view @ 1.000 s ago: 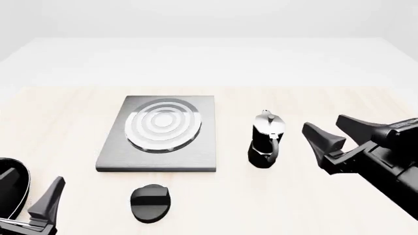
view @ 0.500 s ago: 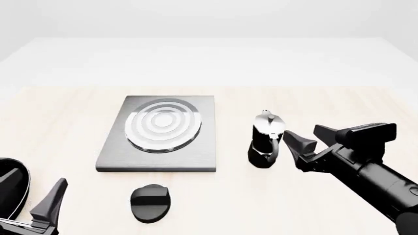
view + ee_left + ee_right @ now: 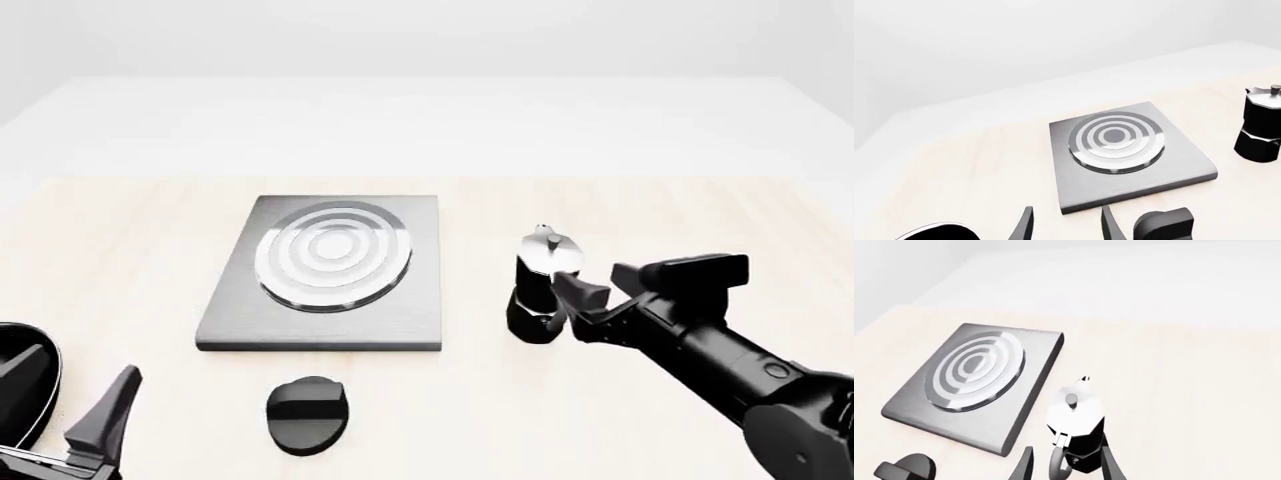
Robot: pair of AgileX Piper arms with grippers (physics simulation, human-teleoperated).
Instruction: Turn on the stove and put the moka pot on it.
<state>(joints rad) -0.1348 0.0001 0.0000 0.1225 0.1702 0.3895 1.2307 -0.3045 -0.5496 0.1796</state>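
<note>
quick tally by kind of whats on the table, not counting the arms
stove slab: 1
knob: 1
moka pot: 1
pan: 1
total: 4

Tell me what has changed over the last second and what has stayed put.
The right tool moved left across the table, open, up to the moka pot's handle side; whether it grips yet cannot be told. The pot, stove, knob and left tool stayed where they were.
</note>
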